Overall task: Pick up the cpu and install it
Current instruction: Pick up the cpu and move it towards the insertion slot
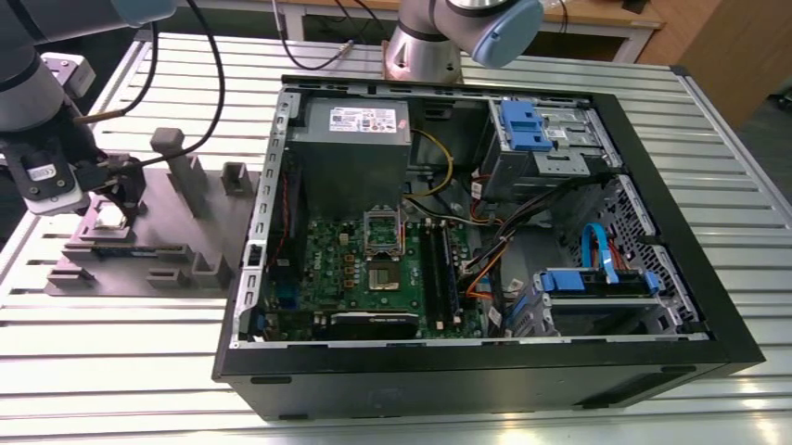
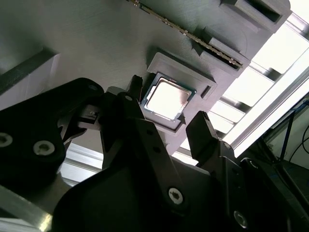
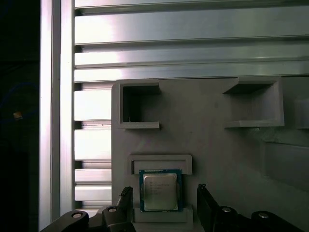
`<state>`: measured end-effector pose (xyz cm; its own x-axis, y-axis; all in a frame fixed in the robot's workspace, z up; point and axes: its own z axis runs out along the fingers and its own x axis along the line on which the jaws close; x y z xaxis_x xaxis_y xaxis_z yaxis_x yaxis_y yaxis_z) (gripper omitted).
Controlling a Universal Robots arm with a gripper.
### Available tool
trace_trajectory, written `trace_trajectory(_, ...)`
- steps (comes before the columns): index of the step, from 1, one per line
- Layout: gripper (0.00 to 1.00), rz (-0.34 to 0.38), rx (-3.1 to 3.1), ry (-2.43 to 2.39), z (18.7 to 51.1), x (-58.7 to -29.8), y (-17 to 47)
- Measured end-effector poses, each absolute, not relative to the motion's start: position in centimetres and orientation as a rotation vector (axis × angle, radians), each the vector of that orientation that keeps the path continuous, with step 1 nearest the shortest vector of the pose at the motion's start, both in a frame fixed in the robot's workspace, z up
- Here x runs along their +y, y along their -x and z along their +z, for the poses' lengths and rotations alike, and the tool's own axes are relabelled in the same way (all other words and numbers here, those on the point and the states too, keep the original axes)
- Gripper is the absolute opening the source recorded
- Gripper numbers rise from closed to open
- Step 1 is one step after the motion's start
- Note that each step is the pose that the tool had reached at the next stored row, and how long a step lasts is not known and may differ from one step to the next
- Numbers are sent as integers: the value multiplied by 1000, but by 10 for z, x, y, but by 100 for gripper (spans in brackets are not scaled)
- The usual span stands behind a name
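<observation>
Light, stiff and probably fragile, the small flat silvery-grey square cpu (image 3: 160, 189) lies recessed in a grey plastic fixture (image 3: 217, 145), between the wide-set jaws of the black pincer (image 2: 168, 102), best taken by opposite edges.

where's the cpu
The small silvery square cpu sits in a recess of the grey fixture at the exterior view's left, straddled by the open end effector.

I see the cpu (image 3: 160, 189), a small square chip with silvery top and thin green edge, lying flat in the recess of a grey holder (image 3: 159, 162).
</observation>
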<state>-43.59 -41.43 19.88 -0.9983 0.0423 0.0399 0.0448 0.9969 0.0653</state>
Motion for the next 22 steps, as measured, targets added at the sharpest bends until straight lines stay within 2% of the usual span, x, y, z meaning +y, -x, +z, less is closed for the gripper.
trace_trajectory(22, 64, -102, -3101, 30, 191, -414, 438)
